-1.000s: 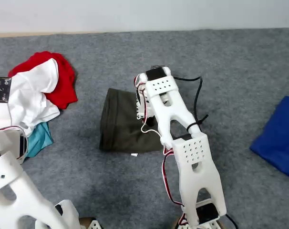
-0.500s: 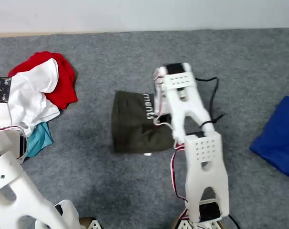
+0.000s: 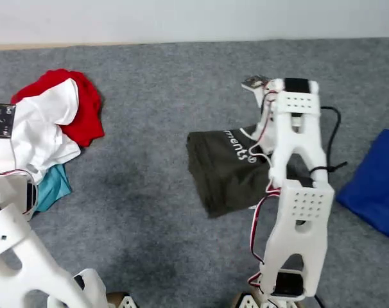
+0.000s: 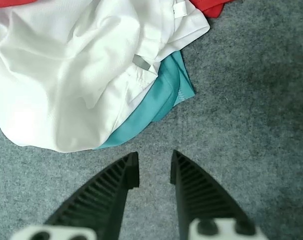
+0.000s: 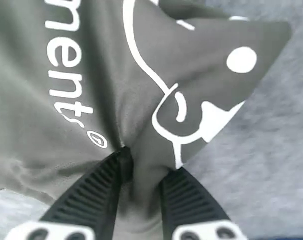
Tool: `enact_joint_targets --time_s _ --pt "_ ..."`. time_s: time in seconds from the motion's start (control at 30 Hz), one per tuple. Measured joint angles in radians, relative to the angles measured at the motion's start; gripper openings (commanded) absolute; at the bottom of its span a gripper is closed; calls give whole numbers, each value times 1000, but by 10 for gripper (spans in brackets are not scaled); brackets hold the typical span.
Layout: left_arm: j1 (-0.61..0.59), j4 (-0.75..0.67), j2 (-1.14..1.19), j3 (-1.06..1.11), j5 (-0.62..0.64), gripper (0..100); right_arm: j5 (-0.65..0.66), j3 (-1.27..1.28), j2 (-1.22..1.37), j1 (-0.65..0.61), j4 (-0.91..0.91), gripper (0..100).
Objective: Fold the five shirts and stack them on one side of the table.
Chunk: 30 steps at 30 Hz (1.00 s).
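A folded dark olive shirt [image 3: 226, 170] with white print lies mid-table, its right edge pinched by my right gripper [image 5: 141, 167], which is shut on the cloth [image 5: 91, 90]. In the high view the right arm [image 3: 294, 167] stands over that shirt's right side. At the left lies a pile: a white shirt [image 3: 40, 131] over a red shirt [image 3: 85, 106] and a teal shirt [image 3: 53, 186]. A blue shirt [image 3: 374, 186] sits at the right edge. My left gripper [image 4: 151, 172] hovers open over bare carpet just below the white shirt [image 4: 66, 75] and teal shirt [image 4: 156, 100].
Grey carpet-like cloth [image 3: 137, 244] covers the table. The left arm's white base [image 3: 15, 256] fills the near left corner. A pale wall strip [image 3: 181, 19] runs along the far edge.
My right gripper has dragged the olive shirt to the right, toward the blue shirt, turning it slightly. The left arm and the pile have not moved.
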Motion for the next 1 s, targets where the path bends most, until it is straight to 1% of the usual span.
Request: enact_joint_targets --time_s 0.1,0.2,0.3,0.37,0.4,0.53,0.6,0.67,0.83,1.0 --pt "0 2 0 0 3 115 130 0 0 40 -58 8" --pt "0 5 0 12 3 115 229 0 0 71 -110 8" --pt "0 17 0 46 3 115 307 0 0 84 -173 9" --pt "0 20 0 58 3 115 327 0 0 86 -210 13" --pt "0 20 0 61 3 115 331 0 0 86 -222 29" --pt "0 20 0 61 3 115 325 0 0 86 -219 164" --pt "0 20 0 61 3 115 252 0 0 86 -213 220" --pt "0 20 0 61 3 115 126 0 -14 94 -212 260" --pt "0 20 0 61 3 115 -210 0 -84 114 -209 267" --pt "0 20 0 61 3 115 -466 -6 -167 107 -115 267"
